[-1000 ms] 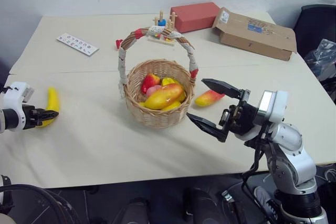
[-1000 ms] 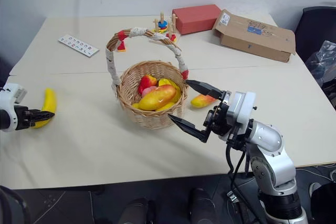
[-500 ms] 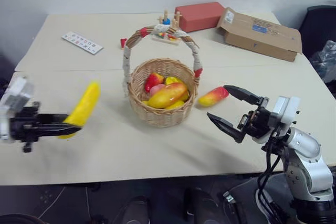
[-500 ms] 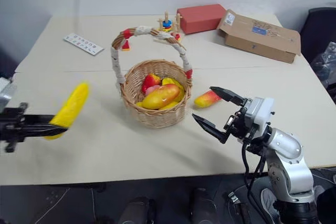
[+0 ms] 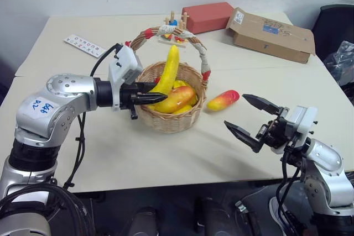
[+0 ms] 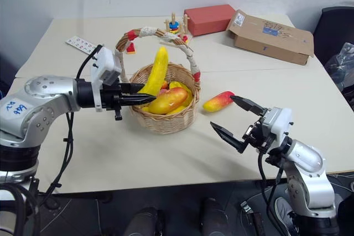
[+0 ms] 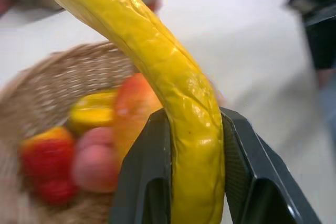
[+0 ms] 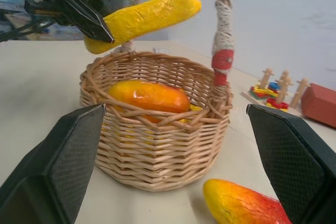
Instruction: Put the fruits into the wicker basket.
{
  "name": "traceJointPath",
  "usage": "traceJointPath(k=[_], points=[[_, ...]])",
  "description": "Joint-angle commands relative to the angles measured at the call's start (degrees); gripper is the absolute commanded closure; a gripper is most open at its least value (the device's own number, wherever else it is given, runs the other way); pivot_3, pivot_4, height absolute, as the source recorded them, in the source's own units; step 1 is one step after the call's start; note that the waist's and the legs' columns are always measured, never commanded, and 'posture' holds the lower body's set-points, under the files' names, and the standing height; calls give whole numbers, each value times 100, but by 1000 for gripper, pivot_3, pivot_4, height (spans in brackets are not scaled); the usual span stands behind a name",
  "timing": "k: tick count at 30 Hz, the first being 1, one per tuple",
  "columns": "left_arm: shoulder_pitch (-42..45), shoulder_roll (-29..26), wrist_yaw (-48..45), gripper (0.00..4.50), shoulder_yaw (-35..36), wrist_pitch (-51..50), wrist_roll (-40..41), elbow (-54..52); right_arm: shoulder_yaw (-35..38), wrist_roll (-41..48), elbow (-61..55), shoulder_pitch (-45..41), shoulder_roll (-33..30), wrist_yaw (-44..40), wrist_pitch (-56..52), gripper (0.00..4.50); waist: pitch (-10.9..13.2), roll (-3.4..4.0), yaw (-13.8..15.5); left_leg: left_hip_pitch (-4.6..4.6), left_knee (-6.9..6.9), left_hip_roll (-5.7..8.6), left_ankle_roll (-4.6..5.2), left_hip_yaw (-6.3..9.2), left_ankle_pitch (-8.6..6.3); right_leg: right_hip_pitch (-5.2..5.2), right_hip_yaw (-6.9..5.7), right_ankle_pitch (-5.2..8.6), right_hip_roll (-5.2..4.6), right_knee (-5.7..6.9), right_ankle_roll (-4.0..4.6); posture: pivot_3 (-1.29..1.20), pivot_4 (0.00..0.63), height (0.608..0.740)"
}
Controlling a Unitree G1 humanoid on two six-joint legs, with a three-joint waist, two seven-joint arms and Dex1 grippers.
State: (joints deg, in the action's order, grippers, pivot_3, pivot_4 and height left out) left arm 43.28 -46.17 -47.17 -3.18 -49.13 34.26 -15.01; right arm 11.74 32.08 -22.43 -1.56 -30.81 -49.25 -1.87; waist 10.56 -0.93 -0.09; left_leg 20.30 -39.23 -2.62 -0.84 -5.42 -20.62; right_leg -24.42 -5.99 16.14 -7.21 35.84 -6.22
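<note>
A: Where is the banana [image 5: 167, 72] sitting at this moment?

B: It is hanging above the near-left rim of the wicker basket [image 5: 168, 121], held nearly level at the arched handle. The left gripper [image 5: 145, 98] is pinching its lower end between both black fingers; the wrist view is showing the fingers pressed against the yellow skin on either side.

A: Why is it being held that way?

B: Probably so that the long fruit is passing beside the handle rather than striking it, and so that it is dropping among the mixed fruits [image 5: 175, 99] already lying inside.

A: And the other fruit?

B: One red-to-yellow mango [image 5: 223, 100] is lying on the table [image 5: 99, 153] just beside the basket's right wall, apart from it. The right gripper [image 5: 252, 120] is waiting near it with its fingers spread wide and nothing between them, seemingly placed to take that piece next.

A: What is standing farther back?

B: A wooden peg toy [image 5: 172, 26], a red block [image 5: 206, 16] and a cardboard box [image 5: 269, 34], none belonging to the task.
</note>
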Motion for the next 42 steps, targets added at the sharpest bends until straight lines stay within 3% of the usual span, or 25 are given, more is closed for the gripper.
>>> traceJointPath(k=[1, 6, 12, 15, 19, 25, 30, 35, 38, 42], points=[[187, -118, -312, 2340, 97, 238, -122, 149, 231, 99, -334, 219, -104, 68, -43, 0, 0, 0, 16, 2, 0, 0, 0, 1, 0, -1, -1, 0, 0, -3, 0, 0, 150, 740], [-130, -520, -1274, 722, 257, 659, -21, 235, 725, 174, -129, 684, -229, 15, 0, 0, 0, 0, 24, 4, -4, 1, 2, -2, -1, 0, 1, 0, -1, -8, 0, 0, 150, 740], [-1390, -596, -2437, 722, 1583, 2339, 221, 338, 1696, -258, 1034, 1578, -496, -577, 874, 0, 0, 1, 13, 1, -4, -2, 3, -6, -1, 2, 2, 1, 1, -8, 1, 0, 150, 740], [-2186, -695, -2742, 175, 2122, 3030, 33, 450, 2021, -431, 1749, 1947, -563, -769, 1328, 0, 0, 1, 7, -2, -1, -2, 6, -11, -3, 2, 3, 2, 1, -16, 3, 0, 150, 740], [-3253, -818, -2863, 24, 2822, 3276, -21, 582, 2187, -616, 2289, 2118, -629, -805, 1659, 0, 0, 2, -20, -14, -2, -3, 8, -15, -5, 8, 8, 2, -4, -25, 3, 0, 150, 740], [-4693, -494, -2736, 24, 3813, 3389, 199, 360, 2027, -840, 2411, 1972, -803, -830, 1806, 0, 2, 7, -35, -19, 0, -10, 7, -9, -6, 6, 7, 4, -9, -20, 10, 0, 150, 740], [-4840, -401, -2316, 24, 3902, 2884, 711, -354, 1309, -930, 2352, 814, -1326, -1161, 1531, 0, 2, 7, -15, -19, -3, -7, 13, -1, -9, 7, 8, -4, -27, -19, 10, 0, 150, 740], [-4520, -652, -1796, 24, 3617, 2051, 1402, -1239, -201, -1467, 2835, -1523, -2157, -1956, 583, 0, 5, 15, -26, -22, -4, -6, 11, 9, -6, -2, 13, -6, -26, -9, 13, 0, 150, 740], [-3985, -759, -1327, 24, 3400, 1669, 1755, -1466, -1131, -2048, 3793, -3148, -2049, -2467, 513, 0, 7, 17, -32, -13, -4, -10, 3, -5, -2, -9, 4, -3, -16, -11, 20, 0, 150, 740], [-3204, -875, -715, 24, 3035, 1073, 2257, -1595, -2066, -2964, 5626, -4745, -1570, -2763, 1178, 0, 7, 17, -24, -4, -6, -7, 3, -15, -2, -8, -2, -3, -15, -7, 20, 0, 150, 740]])
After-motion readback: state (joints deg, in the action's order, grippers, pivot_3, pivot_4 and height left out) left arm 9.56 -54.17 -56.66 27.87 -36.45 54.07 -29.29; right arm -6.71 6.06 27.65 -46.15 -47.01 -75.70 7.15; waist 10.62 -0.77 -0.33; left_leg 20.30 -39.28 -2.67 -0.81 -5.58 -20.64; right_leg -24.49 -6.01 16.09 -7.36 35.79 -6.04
